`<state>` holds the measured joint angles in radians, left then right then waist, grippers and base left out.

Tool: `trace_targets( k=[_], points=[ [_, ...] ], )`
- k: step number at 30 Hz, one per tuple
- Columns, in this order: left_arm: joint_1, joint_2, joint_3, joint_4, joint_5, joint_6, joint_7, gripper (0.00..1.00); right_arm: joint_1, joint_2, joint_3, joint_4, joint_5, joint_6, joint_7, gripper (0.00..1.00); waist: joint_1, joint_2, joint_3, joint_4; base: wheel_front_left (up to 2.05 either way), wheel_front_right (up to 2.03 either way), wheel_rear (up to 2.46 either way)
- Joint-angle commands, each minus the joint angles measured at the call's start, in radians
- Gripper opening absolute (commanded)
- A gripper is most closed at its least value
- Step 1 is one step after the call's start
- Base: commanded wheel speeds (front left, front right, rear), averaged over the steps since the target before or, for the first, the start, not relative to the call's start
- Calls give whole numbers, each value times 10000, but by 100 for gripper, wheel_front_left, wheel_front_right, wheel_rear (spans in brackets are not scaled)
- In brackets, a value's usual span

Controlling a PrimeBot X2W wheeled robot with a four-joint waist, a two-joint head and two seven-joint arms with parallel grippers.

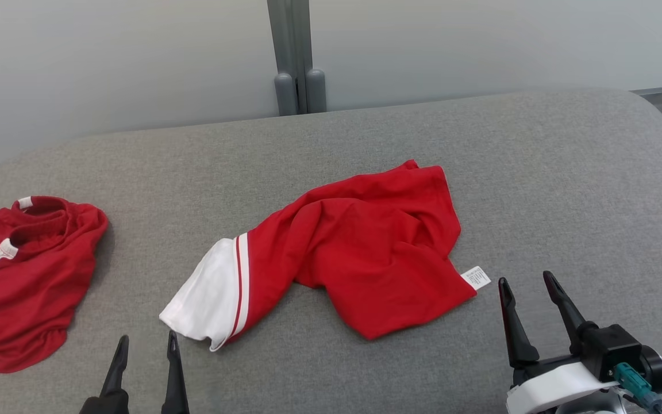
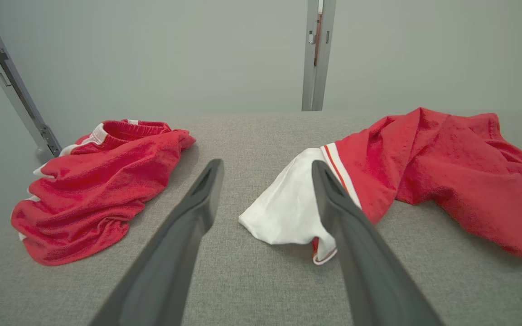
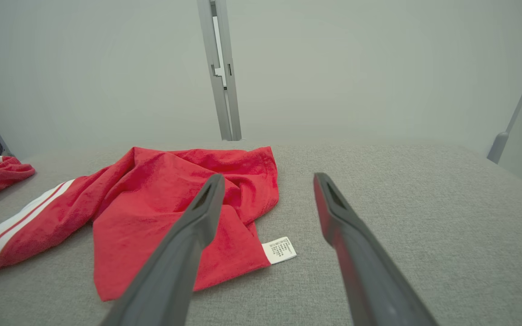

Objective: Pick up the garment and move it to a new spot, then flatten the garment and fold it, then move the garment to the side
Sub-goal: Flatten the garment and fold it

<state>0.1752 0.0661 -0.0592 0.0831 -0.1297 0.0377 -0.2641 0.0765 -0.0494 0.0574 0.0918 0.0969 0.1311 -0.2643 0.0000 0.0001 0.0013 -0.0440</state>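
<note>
**Red garment lies crumpled on grey tabletop, both end effectors open and empty**

A red garment [image 1: 365, 247] lies in a loose heap near the middle of a grey fabric-covered tabletop [image 1: 538, 190], on the near side of the upright grey post [image 1: 295, 57] that stands behind the far edge. The cloth is bunched into deep folds. A white panel [image 1: 207, 293], edged with a thin red stripe, trails out to the left of the post's line. A small white care label [image 1: 476, 278] sticks out from the hem at the end that lies to the right of the post.

The left end effector [image 1: 147, 337] hovers nearer the camera than the post, just beside the white panel, fingers spread and holding nothing. The right end effector [image 1: 525, 278] stands just beside the label, fingers likewise apart and empty. Neither touches the cloth.

A second red piece of clothing [image 1: 26, 276] with white trim sits far to the left of the post, and the head view's frame cuts off its outer edge.

The folds hide the garment's full outline, so its cut cannot be made out. The label's print is too small to read. The bottom of the frame cuts off the left end effector's body.
</note>
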Motion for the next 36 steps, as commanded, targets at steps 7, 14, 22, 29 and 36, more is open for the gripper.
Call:
trace_targets(
  k=[7, 14, 22, 29, 36],
  points=[
    [-1715, 24, 491, 3105, -148, -469, -1, 100, -120, -20, 294, 5, -42, -7, -2, 100, 0, -1, 232, -70, 0, 0, 0],
    [-3567, 178, 587, 6382, -325, -682, 77, 100, -254, -18, 453, 49, -164, -7, -2, 100, 0, -1, 572, -287, 0, 0, 0],
    [-4665, 330, 788, 7956, -519, -721, -13, 100, -375, -18, 486, 37, -259, -7, -2, 100, 0, -1, 830, -482, 0, 0, 0],
    [-4950, 292, 829, 8385, -546, -797, -10, 100, -418, -18, 423, -7, -327, -7, -1, 100, 0, -1, 971, -515, 0, 0, 0],
    [-5139, 320, 850, 8446, -456, -891, 4, 38, -529, -18, 477, -13, -373, -7, -1, 100, 0, -1, 1158, -494, 0, 0, 0]
  ],
)
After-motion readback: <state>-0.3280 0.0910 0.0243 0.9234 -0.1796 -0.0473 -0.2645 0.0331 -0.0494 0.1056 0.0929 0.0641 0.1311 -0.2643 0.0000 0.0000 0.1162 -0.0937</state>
